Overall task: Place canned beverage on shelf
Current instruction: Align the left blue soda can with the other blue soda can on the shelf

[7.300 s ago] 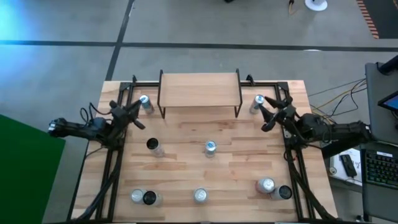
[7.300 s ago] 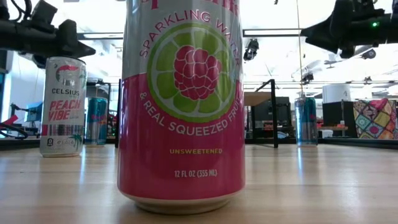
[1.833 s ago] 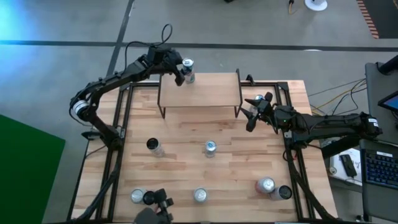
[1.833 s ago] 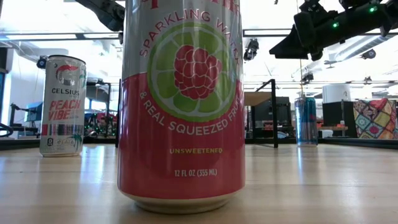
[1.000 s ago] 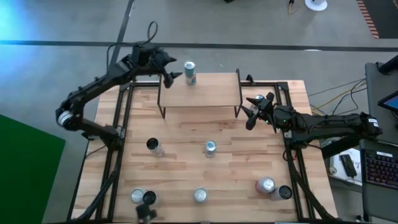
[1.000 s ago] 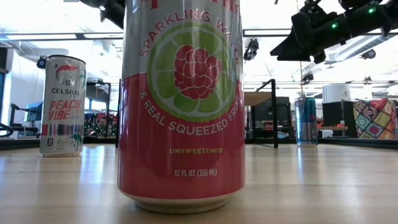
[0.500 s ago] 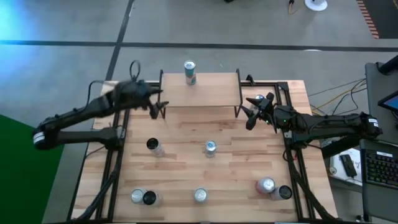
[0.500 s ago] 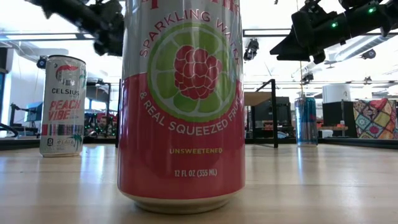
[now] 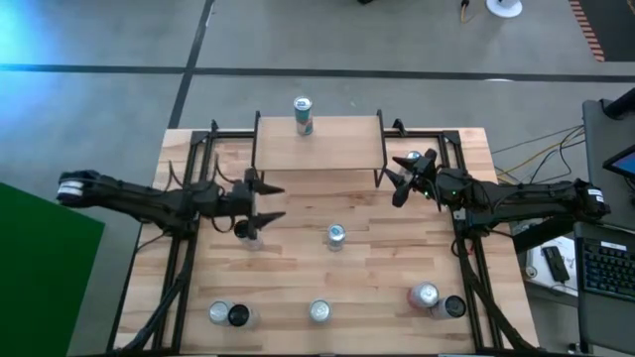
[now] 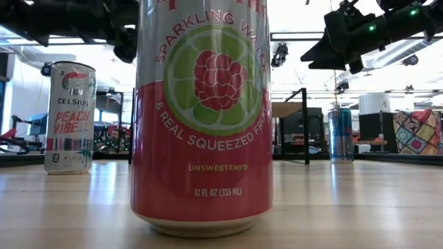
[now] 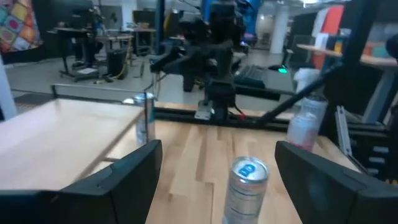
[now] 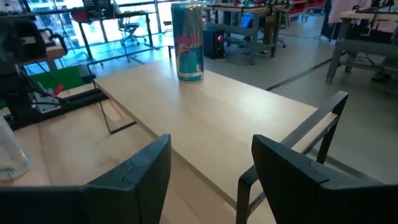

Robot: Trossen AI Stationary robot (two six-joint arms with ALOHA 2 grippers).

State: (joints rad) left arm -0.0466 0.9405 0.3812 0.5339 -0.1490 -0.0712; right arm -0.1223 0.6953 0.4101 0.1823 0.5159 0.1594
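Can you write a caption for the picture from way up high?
One can stands on the shelf while the open left gripper hovers near another.

Pink and silver can (image 10: 202,117) reading "SPARKLING WATER", "& REAL SQUEEZED FRUIT", "UNSWEETENED", "12 FL OZ (355 ML)", white can (image 10: 69,117) reading "CELSIUS", "PEACH VIBE"

We see a green panel (image 9: 45,258) left of the table (image 9: 298,288), a keyboard (image 9: 605,266) at its right, and grey floor (image 9: 397,59) beyond. Level across it, desks (image 10: 408,149) and ceiling lights (image 10: 304,34) fill the room.
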